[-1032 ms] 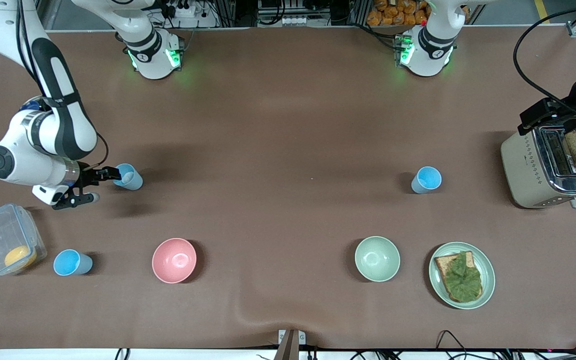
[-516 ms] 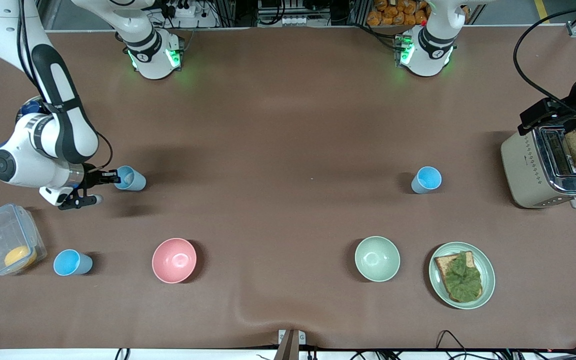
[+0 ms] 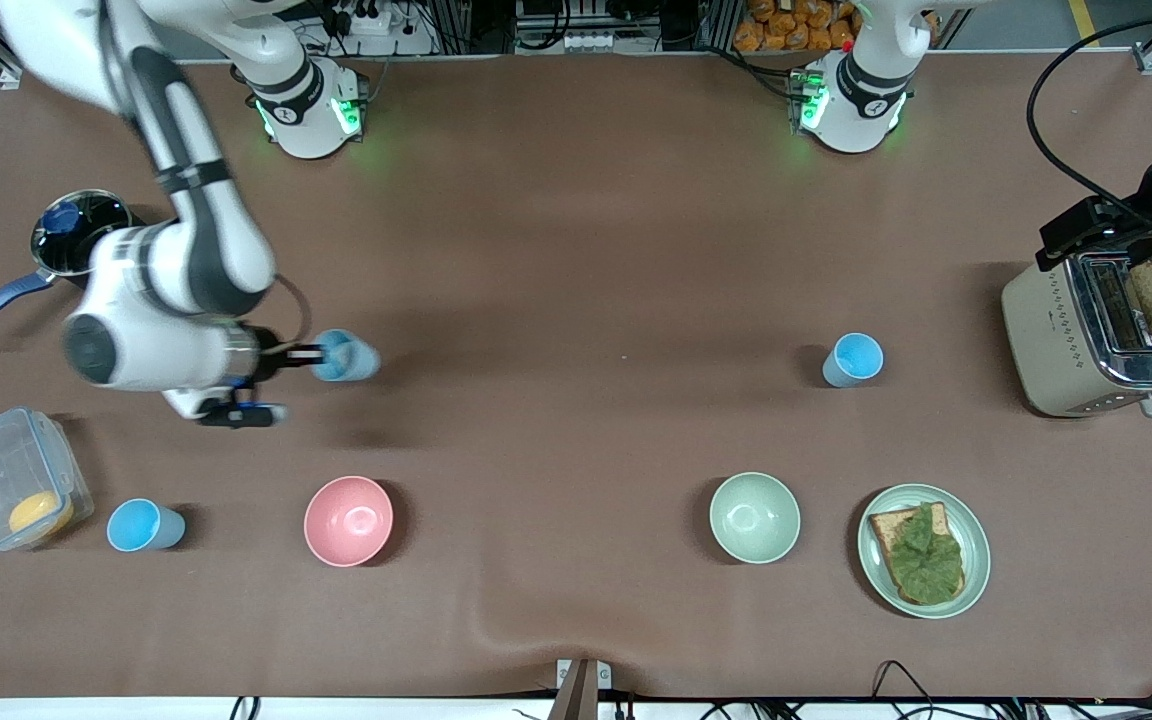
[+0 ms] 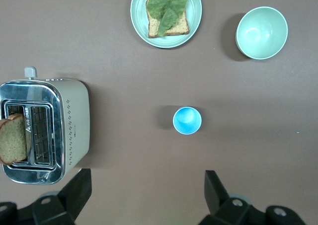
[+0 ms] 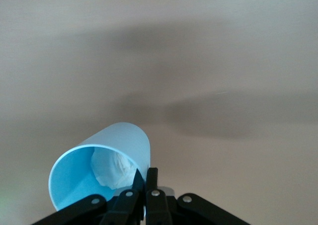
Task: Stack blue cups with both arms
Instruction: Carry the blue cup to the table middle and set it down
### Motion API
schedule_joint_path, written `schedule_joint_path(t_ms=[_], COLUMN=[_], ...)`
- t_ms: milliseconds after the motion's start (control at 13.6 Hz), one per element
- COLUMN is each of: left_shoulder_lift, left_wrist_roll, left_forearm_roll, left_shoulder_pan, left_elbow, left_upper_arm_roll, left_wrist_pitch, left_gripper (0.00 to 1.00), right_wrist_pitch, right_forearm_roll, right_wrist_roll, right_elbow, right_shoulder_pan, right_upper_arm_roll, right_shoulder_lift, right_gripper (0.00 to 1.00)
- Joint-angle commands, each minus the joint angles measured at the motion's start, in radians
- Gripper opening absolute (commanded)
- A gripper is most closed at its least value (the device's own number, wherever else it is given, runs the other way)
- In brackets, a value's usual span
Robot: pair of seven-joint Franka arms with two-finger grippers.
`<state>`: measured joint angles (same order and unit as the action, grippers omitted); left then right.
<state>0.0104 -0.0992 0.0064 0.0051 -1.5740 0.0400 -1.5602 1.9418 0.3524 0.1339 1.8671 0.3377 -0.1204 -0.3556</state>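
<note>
1. Brown cloth covers your table point(image 3: 576, 250), and both arm bases glow green along its top edge.
2. Your right gripper point(image 3: 308, 352) is up over the table at the right arm's end, pinched tight on the rim of a pale blue cup point(image 3: 346, 357).
3. That cup point(image 5: 102, 173) hangs tilted, and you can see a whitish patch on its inside bottom.
4. A brighter blue cup point(image 3: 853, 360) stands upright toward the left arm's end, near the toaster point(image 3: 1096, 330).
5. Your left gripper point(image 4: 144, 195) waits high above that bright cup point(image 4: 187, 120) with its fingers spread wide, holding nothing.
6. A third blue cup point(image 3: 143, 526) stands between the clear box point(image 3: 11, 490) and the pink bowl point(image 3: 348, 521).
</note>
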Motion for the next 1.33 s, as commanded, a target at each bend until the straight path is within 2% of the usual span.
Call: schedule_joint_path(t_ms=[0, 147, 295, 516, 663, 737, 811, 885, 1032, 1253], left_shoulder_lift=[0.0, 0.0, 0.0, 0.0, 0.0, 0.0, 0.0, 0.0, 0.0, 0.0], left_wrist_roll=[-0.007, -0.007, -0.007, -0.007, -0.007, -0.007, -0.007, -0.007, -0.007, -0.007], left_forearm_roll=[0.007, 0.007, 0.007, 0.007, 0.007, 0.007, 0.007, 0.007, 0.007, 0.007], left_shoulder_pan=[0.007, 0.007, 0.007, 0.007, 0.007, 0.007, 0.007, 0.007, 0.007, 0.006], left_elbow=[0.008, 0.008, 0.006, 0.008, 0.008, 0.008, 0.008, 0.008, 0.008, 0.008], left_upper_arm_roll=[0.006, 0.006, 0.006, 0.006, 0.006, 0.006, 0.006, 0.006, 0.006, 0.006], left_wrist_pitch=[0.014, 0.014, 0.014, 0.014, 0.014, 0.014, 0.014, 0.014, 0.014, 0.014], left_gripper=[1.0, 1.0, 1.0, 1.0, 1.0, 1.0, 1.0, 1.0, 1.0, 1.0], right_wrist_pitch=[0.052, 0.142, 0.238, 0.255, 0.267, 0.273, 0.275, 0.27, 0.212, -0.007], right_forearm_roll=[0.028, 0.03, 0.034, 0.088, 0.091, 0.091, 0.088, 0.088, 0.088, 0.076], right_wrist_roll=[0.281, 0.407, 0.499, 0.559, 0.566, 0.567, 0.567, 0.566, 0.56, 0.558], right_elbow=[-0.052, -0.063, -0.072, -0.161, -0.204, -0.226, -0.239, -0.246, -0.281, -0.429], right_shoulder_pan=[0.191, 0.304, 0.366, 0.432, 0.454, 0.457, 0.474, 0.477, 0.457, 0.382], right_upper_arm_roll=[-0.013, -0.013, -0.013, -0.013, -0.013, -0.013, -0.013, -0.015, -0.021, -0.021], right_shoulder_lift=[-0.02, -0.058, -0.109, -0.189, -0.241, -0.271, -0.29, -0.29, -0.275, -0.272], right_gripper=[0.0, 0.0, 0.0, 0.0, 0.0, 0.28, 0.88, 1.0, 1.0, 1.0])
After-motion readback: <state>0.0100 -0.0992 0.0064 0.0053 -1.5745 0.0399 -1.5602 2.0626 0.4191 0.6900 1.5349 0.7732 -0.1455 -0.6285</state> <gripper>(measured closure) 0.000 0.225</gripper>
